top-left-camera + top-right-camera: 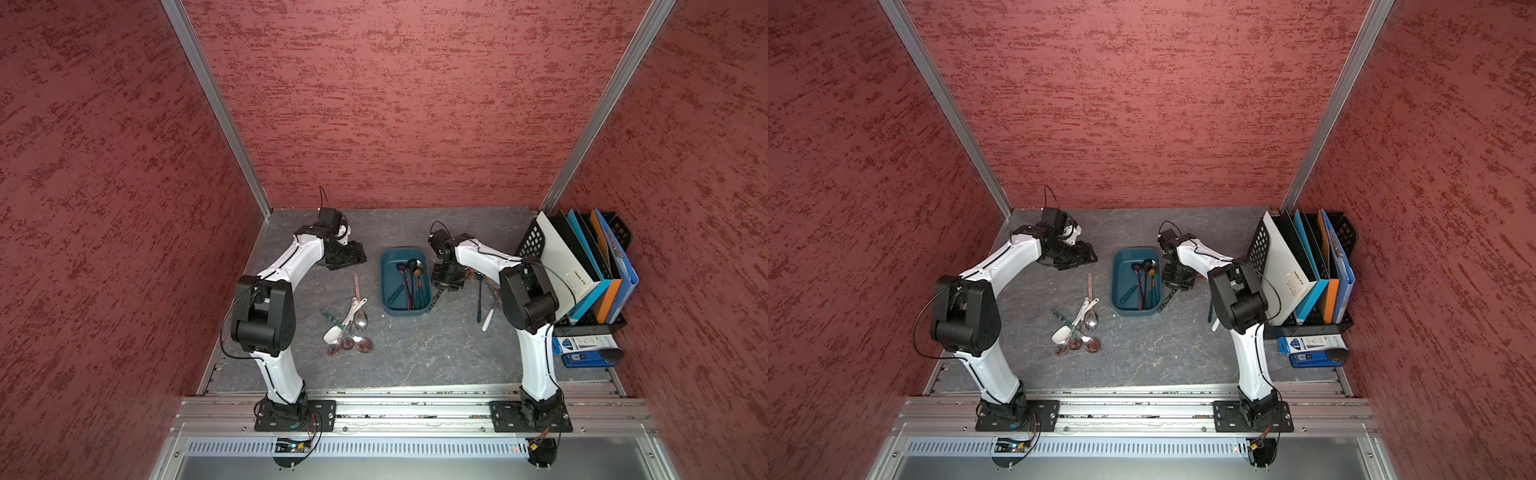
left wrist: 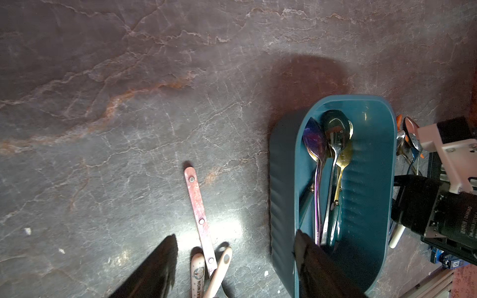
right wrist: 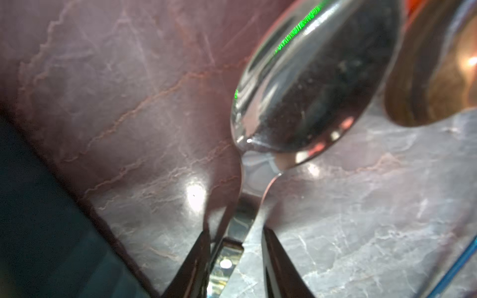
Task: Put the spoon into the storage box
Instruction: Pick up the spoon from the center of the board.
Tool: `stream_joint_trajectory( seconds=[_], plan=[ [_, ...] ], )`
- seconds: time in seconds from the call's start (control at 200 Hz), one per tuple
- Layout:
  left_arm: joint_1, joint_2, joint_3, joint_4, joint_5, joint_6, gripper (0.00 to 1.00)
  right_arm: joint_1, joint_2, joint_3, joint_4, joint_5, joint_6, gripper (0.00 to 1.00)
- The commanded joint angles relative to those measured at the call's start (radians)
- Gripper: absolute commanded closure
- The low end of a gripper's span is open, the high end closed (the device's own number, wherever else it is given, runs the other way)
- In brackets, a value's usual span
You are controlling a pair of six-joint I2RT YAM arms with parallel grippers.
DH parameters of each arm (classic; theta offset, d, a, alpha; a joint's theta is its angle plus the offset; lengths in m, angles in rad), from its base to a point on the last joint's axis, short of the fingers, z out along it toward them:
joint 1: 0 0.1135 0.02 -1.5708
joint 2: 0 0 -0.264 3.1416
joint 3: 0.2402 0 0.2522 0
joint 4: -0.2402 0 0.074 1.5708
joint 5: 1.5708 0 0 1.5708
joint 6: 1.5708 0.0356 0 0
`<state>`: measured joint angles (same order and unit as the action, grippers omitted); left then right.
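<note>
Straddling the neck of a silver spoon (image 3: 309, 85) just beside the storage box (image 1: 388, 266), the right gripper (image 3: 236, 229) shows no sure clamp (contact unclear); the left gripper (image 2: 236, 233) hangs open. Boxed spoons (image 1: 409, 282) already lie inside; loose spoons (image 1: 353, 324) on the table (image 1: 415, 353) are left.

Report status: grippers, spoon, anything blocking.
Left gripper open, empty. Right gripper astride neck of silver spoon, not yet clamped. Storage box alongside, other spoons already inside. Copper-toned spoon close beside the bowl.

Spoon (image 3: 304, 85) handle cut off; storage box (image 3: 38, 219) v. blurred.
</note>
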<state>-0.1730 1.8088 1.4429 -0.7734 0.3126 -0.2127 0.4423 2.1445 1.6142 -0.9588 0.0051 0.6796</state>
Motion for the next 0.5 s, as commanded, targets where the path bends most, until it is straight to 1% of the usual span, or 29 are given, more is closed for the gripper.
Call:
stream_joint_trajectory(
  seconds=[0.0,0.496],
  plan=[
    [0.003,-0.009,0.001,0.011,0.011,-0.008,0.25,0.002,-0.003,-0.053,0.023,0.002,-0.009,0.68],
    [0.001,-0.012,-0.004,0.022,0.011,-0.034,0.25,-0.002,-0.051,-0.127,0.049,-0.004,-0.065,0.87]
  ],
)
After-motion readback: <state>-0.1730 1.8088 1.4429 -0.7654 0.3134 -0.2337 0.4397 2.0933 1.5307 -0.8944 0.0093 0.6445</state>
